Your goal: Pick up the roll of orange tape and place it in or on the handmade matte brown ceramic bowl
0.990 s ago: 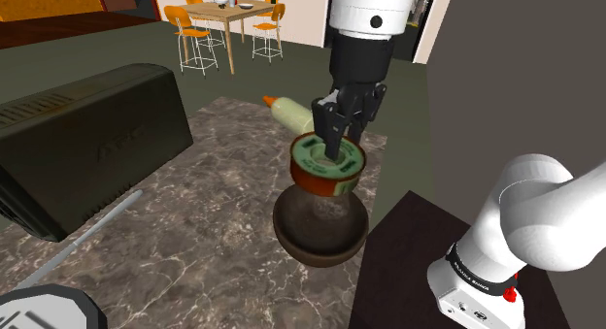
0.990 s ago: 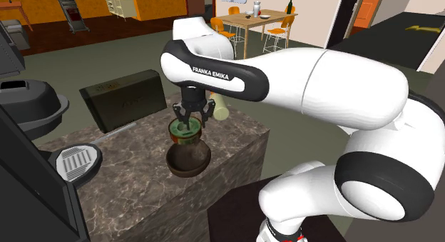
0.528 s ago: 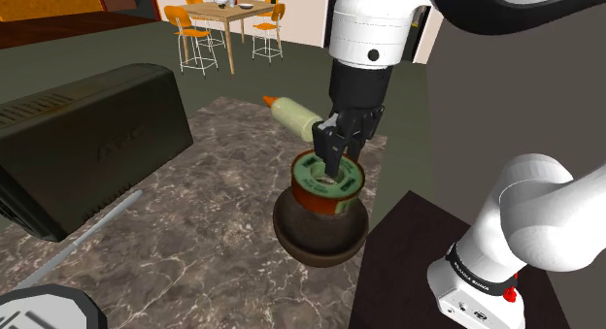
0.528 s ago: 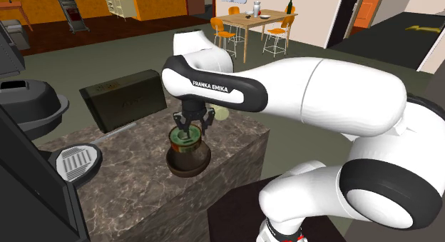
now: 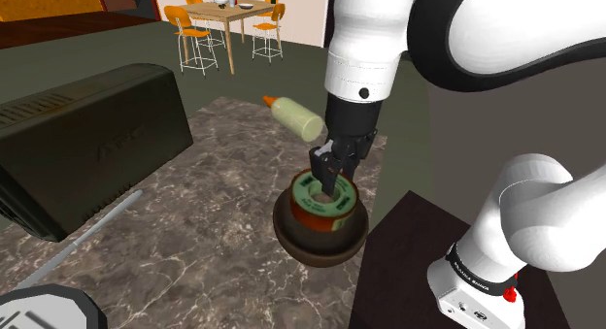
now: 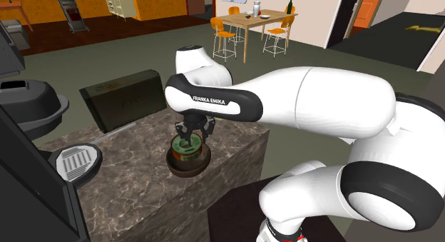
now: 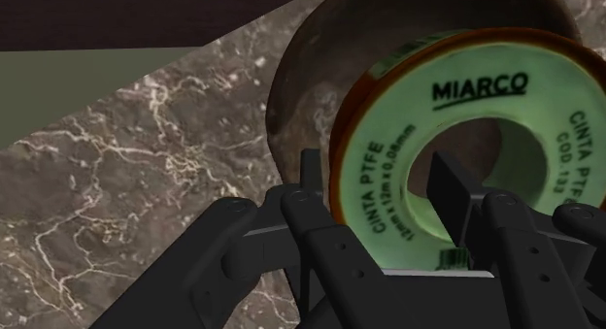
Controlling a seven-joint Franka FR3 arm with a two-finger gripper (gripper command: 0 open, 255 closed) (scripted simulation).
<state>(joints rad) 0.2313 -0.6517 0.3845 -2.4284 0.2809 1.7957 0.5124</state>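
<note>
Lowered since a second ago: tape roll point(image 5: 313, 205) now sunk into the brown bowl point(image 5: 320, 247) | jaws clenched on roll's wall, one side through its hole | arm point(image 5: 364, 46) upright, wrist pointing steeply down over marble desk point(image 5: 214, 230)

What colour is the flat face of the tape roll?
Pale green with dark lettering; the tape roll shows this best in the wrist view.

grpr point(image 6: 188, 135) on tape roll point(image 6: 184, 147) | roll in bowl point(image 6: 187, 169) | marble top point(image 6: 132, 173)
</note>
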